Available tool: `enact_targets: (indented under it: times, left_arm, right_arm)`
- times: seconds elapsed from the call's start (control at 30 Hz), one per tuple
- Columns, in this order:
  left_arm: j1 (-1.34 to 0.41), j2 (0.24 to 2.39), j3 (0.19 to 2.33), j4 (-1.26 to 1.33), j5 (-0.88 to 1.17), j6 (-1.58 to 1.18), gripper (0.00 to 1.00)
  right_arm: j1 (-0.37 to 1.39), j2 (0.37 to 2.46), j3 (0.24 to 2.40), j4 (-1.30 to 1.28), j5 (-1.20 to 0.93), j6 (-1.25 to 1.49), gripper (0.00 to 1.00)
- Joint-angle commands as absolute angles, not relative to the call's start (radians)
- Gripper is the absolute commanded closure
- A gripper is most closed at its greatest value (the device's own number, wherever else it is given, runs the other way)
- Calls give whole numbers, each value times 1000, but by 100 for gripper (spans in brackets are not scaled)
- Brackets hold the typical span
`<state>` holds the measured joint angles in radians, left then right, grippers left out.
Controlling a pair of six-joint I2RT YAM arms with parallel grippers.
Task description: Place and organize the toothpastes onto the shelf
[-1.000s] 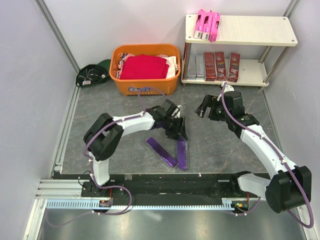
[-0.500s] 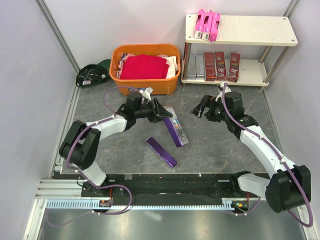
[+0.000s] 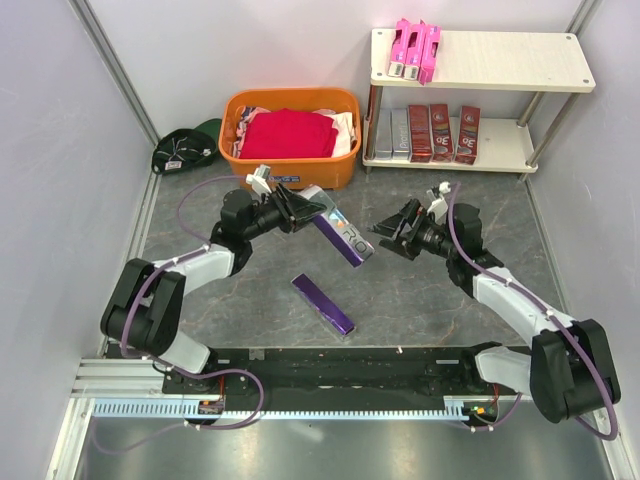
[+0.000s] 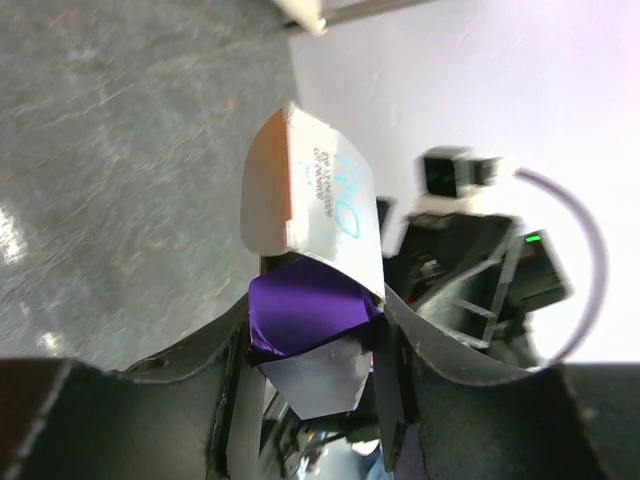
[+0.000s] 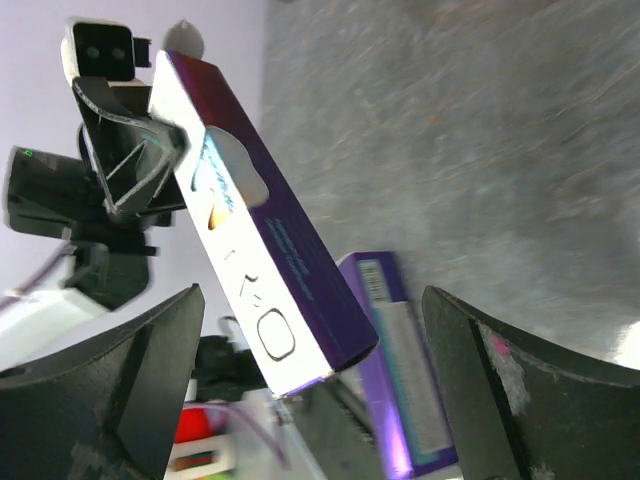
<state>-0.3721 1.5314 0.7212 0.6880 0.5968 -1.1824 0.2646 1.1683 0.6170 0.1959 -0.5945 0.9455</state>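
Note:
My left gripper [image 3: 303, 207] is shut on a dark purple and white toothpaste box [image 3: 343, 237] and holds it above the floor, its free end pointing at my right gripper [image 3: 394, 231]. The box fills the left wrist view [image 4: 310, 250] and shows in the right wrist view [image 5: 265, 250]. My right gripper is open and empty, just right of the box's end. A second purple toothpaste box [image 3: 322, 304] lies on the floor, also seen in the right wrist view [image 5: 400, 360]. The shelf [image 3: 500, 60] holds pink boxes [image 3: 414, 50] on top and silver and dark red boxes [image 3: 432, 133] below.
An orange basket [image 3: 291, 170] with a red cloth [image 3: 287, 134] stands left of the shelf. A black and green cap lies at the far left by the wall. Grey walls close in both sides.
My left gripper has lifted one purple box off the floor and carried it up and back toward the basket. My right gripper has swung left to face the box.

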Motion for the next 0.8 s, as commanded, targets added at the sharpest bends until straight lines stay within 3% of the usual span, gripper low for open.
enact_targets:
  times: [0.0,0.43,0.77]
  left_arm:
    - [-365,1445,698,903,510,-1281,60]
    - [-357,1456,706,963,468,-1333,60]
    - [-359,1465,700,1003,477,-1364,60]
  right_arm:
    - [268,1183,522,538,-704,1225,2]
    - [290,1172,385,902,-698,1479,3]
    - [345,1285,385,1097,-672,1517,25]
